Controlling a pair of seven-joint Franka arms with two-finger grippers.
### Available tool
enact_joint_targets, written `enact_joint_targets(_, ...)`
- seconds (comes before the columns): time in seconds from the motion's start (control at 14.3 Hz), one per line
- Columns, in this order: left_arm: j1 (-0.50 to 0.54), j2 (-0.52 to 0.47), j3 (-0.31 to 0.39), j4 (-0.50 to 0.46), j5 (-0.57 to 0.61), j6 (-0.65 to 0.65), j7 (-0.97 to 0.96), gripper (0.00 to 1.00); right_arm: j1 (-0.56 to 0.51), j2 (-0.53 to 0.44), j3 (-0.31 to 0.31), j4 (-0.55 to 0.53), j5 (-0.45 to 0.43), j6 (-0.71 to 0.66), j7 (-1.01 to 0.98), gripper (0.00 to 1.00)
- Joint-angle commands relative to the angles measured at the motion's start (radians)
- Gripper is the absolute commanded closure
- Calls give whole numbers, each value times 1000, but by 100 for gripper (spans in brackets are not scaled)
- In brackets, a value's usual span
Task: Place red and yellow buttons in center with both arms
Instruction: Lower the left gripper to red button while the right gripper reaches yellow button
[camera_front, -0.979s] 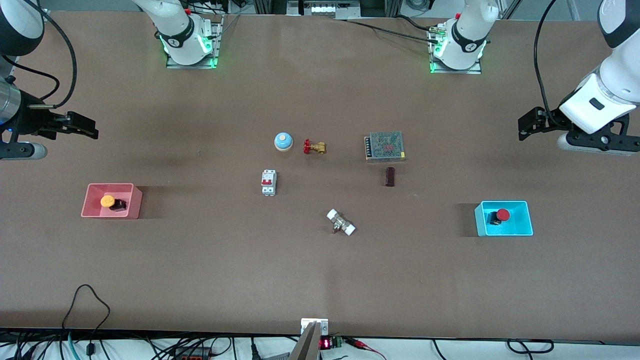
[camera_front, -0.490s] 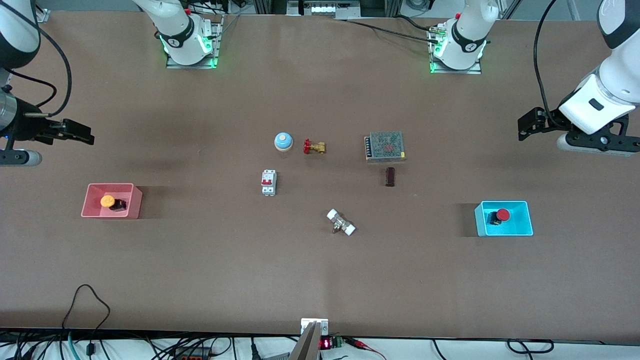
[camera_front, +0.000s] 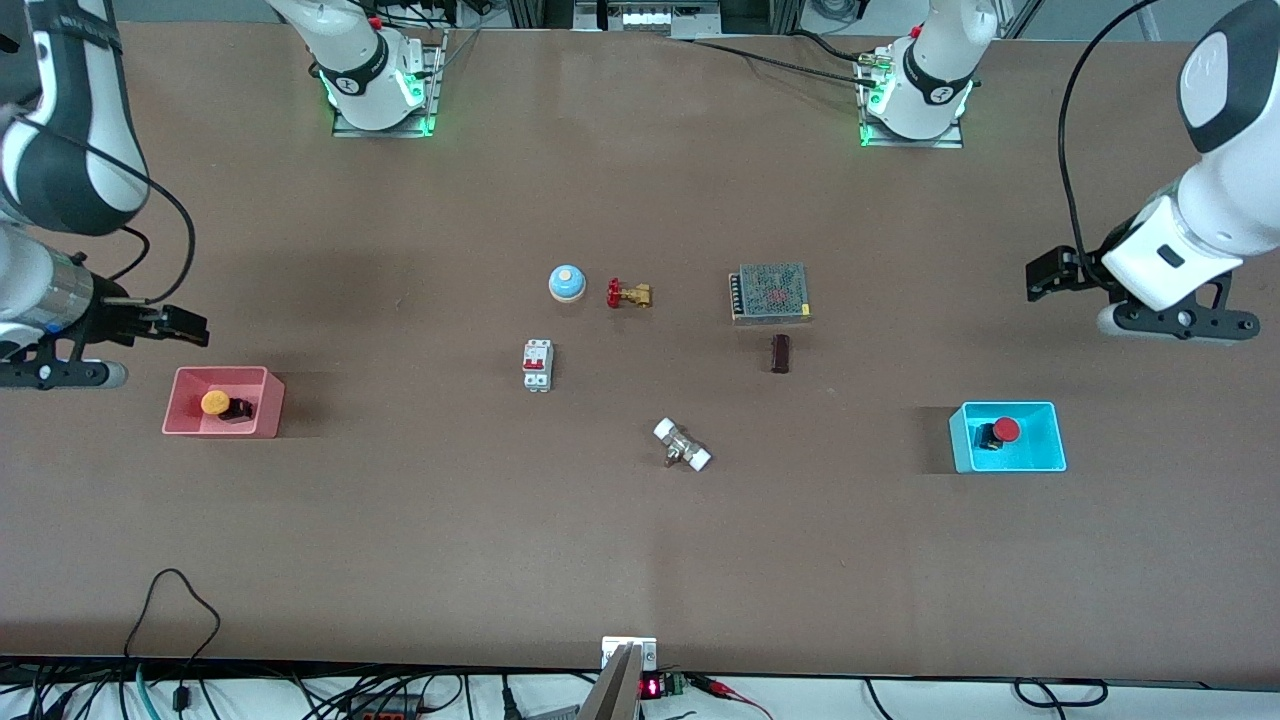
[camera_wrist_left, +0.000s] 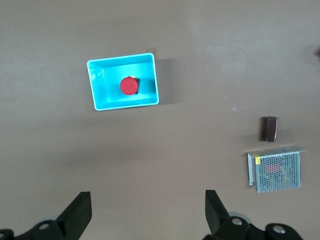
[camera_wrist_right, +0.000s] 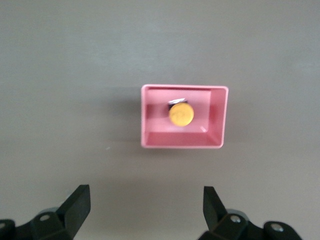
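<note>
The yellow button (camera_front: 214, 402) lies in the pink tray (camera_front: 180, 425) toward the right arm's end of the table. It also shows in the right wrist view (camera_wrist_right: 180, 114). My right gripper (camera_front: 198, 330) is open and empty, up over bare table beside the tray (camera_wrist_right: 150, 140). The red button (camera_front: 1005, 430) lies in the cyan tray (camera_front: 1040, 460) toward the left arm's end. It also shows in the left wrist view (camera_wrist_left: 128, 86). My left gripper (camera_front: 1036, 280) is open and empty, over bare table beside that tray (camera_wrist_left: 100, 100). The brown table centre (camera_front: 620, 385) holds neither button.
Around the centre stand a blue bell (camera_front: 566, 283), a brass valve with a red handwheel (camera_front: 629, 294), a white breaker (camera_front: 537, 364), a grey mesh power supply (camera_front: 769, 292), a dark brown block (camera_front: 780, 353) and a white-ended fitting (camera_front: 682, 445).
My right gripper has moved in toward the pink tray. My left arm has shifted a little toward the cyan tray. Both buttons lie where they were.
</note>
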Motion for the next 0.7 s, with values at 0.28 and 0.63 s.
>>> enact_joint_targets(0.28,51,310,7,163,-4,135,9,0,-44,103,13,-53,-64,230,-41,0)
enact_joint_targets(0.63,76,463,9,148,-2,334,10,0,-63,193,13,-51,-65,353,-56,0)
